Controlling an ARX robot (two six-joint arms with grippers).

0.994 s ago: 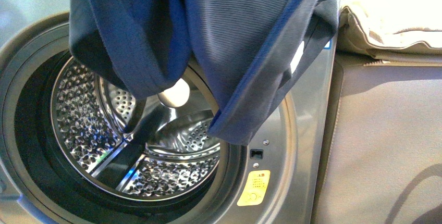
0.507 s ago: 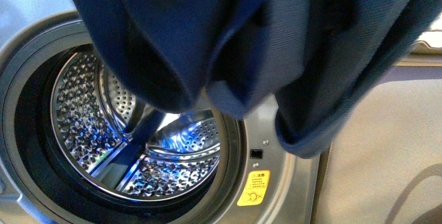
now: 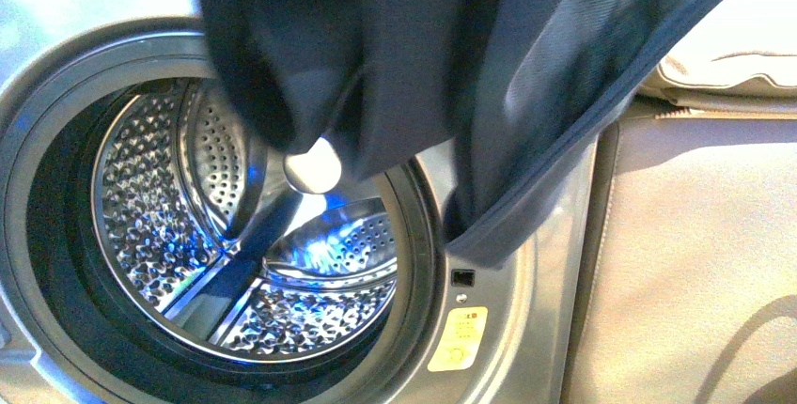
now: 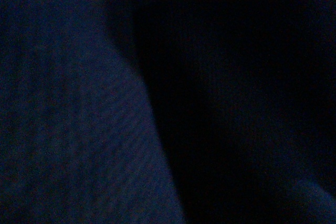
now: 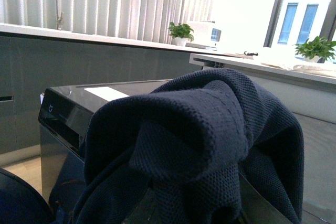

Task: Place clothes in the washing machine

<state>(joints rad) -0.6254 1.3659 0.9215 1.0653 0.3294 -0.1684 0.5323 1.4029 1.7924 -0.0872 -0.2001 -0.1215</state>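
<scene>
So the navy garment (image 3: 526,94) is hanging in front of the upper part of the washing machine (image 3: 536,348). It's covering the top of the open porthole (image 3: 56,235), and its lowest fold is dangling just above the yellow sticker (image 3: 458,339). The steel drum (image 3: 169,225) is showing below the fabric. The knit is bunching up right over the right gripper (that wrist view has fabric across its lower half), so I can't tell if it's clamping. The machine's top is peeking out just beyond that heap. The left wrist view is dark, and the left gripper isn't showing anywhere.
</scene>
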